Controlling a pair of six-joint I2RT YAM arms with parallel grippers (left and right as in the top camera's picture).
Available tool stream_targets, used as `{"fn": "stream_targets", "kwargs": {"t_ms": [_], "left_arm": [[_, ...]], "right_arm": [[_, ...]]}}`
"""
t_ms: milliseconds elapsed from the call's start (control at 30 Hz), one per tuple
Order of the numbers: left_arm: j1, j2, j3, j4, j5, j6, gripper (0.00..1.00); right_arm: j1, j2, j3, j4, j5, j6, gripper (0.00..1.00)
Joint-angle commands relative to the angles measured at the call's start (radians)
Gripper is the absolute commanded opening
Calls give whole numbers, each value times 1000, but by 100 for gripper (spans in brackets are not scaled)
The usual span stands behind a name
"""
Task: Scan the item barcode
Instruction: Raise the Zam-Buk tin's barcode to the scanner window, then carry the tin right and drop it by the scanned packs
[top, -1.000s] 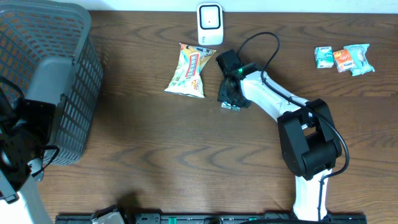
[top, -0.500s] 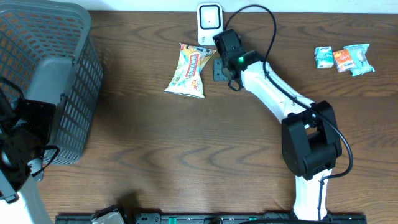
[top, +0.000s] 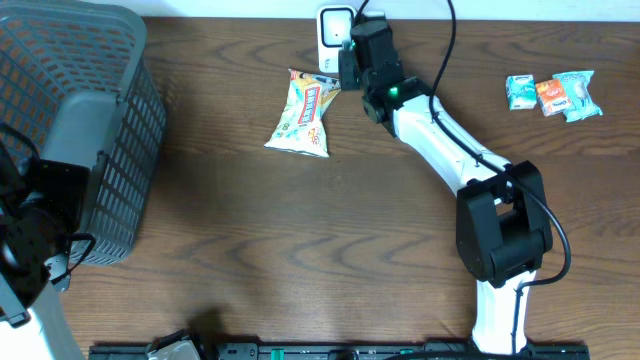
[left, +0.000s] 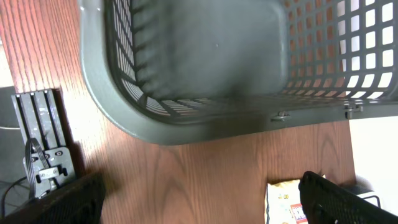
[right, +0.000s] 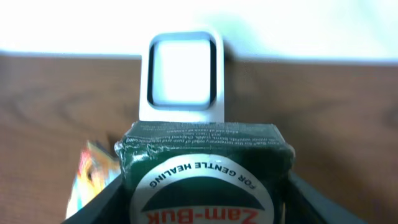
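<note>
Right arm (top: 440, 140) has swung away from the open table to the right of the snack bag, where it was a second ago, and up to the far edge. It has carried the item with it to the scanner.

Wooden table (top: 300, 250): brown, grain running left to right.

Basket (top: 70, 60): grey plastic mesh, at the far left corner. The left wrist view looks into it.

Left arm (top: 30, 230): parked near the left edge beside the basket. Left gripper (left: 199, 202): jaws wide apart, holding nothing, above bare wood just outside the basket rim.

Snack bag (top: 303, 112): yellow and white, lying flat just left of the right gripper (top: 352, 62).

Scanner (right: 181, 71): white upright unit at the far edge, with a dark frame around a pale window.

Green box (right: 205, 155): clamped in the right gripper, jaws pressed against its left and right sides. It is held off the table just in front of the scanner window. The box is dark green with a glossy, slightly crinkled wrap. One face carries a white round label with red "Zam-Buk" lettering and "FOR GENTLE HEALING", upside down in the wrist view. Fine print on the face toward the scanner is too small to read.

Packets (top: 552, 93): a small cluster in teal and orange, far right, well apart from the rest.
</note>
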Motion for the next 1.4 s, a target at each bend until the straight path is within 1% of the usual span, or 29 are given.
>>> {"fn": "stream_targets", "kwargs": {"t_ms": [0, 67, 267, 400, 467, 533, 667, 967, 1067, 1167, 1367], "left_arm": [[5, 0, 6, -47, -9, -5, 97], [5, 0, 6, -47, -9, -5, 98], [5, 0, 6, -47, -9, -5, 98], [5, 0, 6, -47, -9, -5, 98], [5, 0, 6, -47, -9, -5, 98], [5, 0, 6, -47, -9, -5, 98], [5, 0, 6, -47, -9, -5, 97], [5, 0, 6, -47, -9, -5, 98], [5, 0, 6, -47, -9, -5, 98], [5, 0, 6, -47, -9, -5, 98], [5, 0, 6, -47, -9, -5, 98]], "right_arm": [[-20, 6, 25, 75, 22, -29, 51], [-25, 33, 54, 109, 10, -37, 51], [-26, 209, 308, 79, -7, -108, 54], [-26, 337, 497, 53, -7, -119, 54], [-26, 393, 559, 65, -6, -132, 54], [-26, 442, 594, 112, -7, -150, 54], [-22, 493, 601, 226, 17, -204, 54], [-19, 502, 614, 240, 68, -212, 54], [-19, 498, 653, 191, 84, -212, 54], [-26, 488, 712, 110, 84, -211, 57], [-76, 444, 855, -146, 84, -181, 57]]}}
